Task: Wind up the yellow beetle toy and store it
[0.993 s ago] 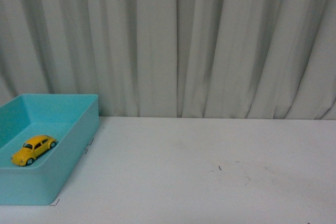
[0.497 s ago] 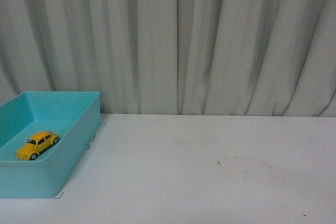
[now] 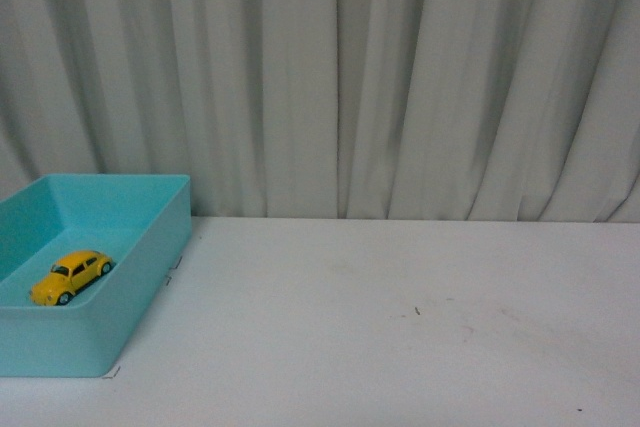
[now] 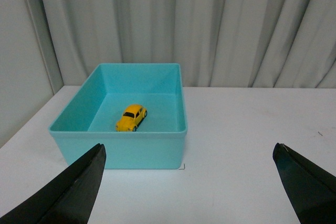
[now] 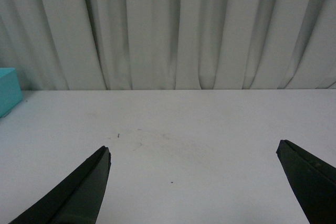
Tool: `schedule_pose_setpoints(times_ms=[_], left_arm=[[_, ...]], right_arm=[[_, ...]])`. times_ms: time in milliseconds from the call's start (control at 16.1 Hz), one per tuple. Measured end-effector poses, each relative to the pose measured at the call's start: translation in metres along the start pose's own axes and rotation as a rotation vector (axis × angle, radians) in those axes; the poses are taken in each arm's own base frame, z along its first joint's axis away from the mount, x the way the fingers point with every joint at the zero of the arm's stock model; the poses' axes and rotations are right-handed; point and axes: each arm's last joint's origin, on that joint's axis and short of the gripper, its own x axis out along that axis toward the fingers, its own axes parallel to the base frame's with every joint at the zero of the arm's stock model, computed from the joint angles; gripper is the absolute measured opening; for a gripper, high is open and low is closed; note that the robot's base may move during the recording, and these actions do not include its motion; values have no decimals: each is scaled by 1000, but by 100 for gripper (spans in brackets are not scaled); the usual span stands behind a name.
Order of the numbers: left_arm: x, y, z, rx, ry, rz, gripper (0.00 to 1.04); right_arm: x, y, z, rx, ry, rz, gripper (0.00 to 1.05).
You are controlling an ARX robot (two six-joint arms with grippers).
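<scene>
Nearest the left wrist camera, the left gripper point(image 4: 191, 182) shows as two dark tapering fingers point(image 4: 73, 192) at the lower corners of its view; its jaws stand wide apart with nothing between them, hanging above bare desk in front of the box. The right gripper point(image 5: 194, 182) looks the same in its own view: two dark fingers point(image 5: 79, 192) spread wide, jaws empty, over an open stretch of the white matte desk point(image 5: 173, 129), which carries a few small dark specks and faint scuffs. Neither arm shows in the front view.

Further out, the rectangular turquoise plastic box point(image 3: 150, 247) with rounded corners and an open top sits at the left side of the desk point(image 3: 400, 317), its near wall facing the robot. A small pencil-like corner mark lies on the desk just beside the box's near right corner. In the right wrist view only a sliver of the box point(image 5: 9, 90) shows at the edge.

Inside the box, on its floor, rests the small bright yellow beetle toy car point(image 3: 71, 276) with rounded body, dark windows and black tyres. It stands upright on its wheels, set at an angle to the walls, near the near wall and apart from the side walls. The left wrist view shows the same toy car point(image 4: 131, 117) close to the middle of the box point(image 4: 118, 145).

Farthest back, a pale grey-white pleated curtain point(image 3: 350, 77) hangs behind the desk across the whole width.
</scene>
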Motion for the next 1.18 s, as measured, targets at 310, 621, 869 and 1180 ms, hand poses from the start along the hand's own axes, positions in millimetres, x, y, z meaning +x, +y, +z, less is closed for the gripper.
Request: schedule_pose_setpoints(times_ms=[310,621,869,1180], left_arm=[[0,0,0,0,-1,0,98],[0,0,0,-2,0,0,98],[0,0,0,-2,-1,-1,98],[0,0,0,-2,-1,0,98]], right_arm=[[0,0,0,0,0,0,98],[0,0,0,1,0,0,98],[0,0,0,0,1,0,98],[0,0,0,1,0,-1,98]])
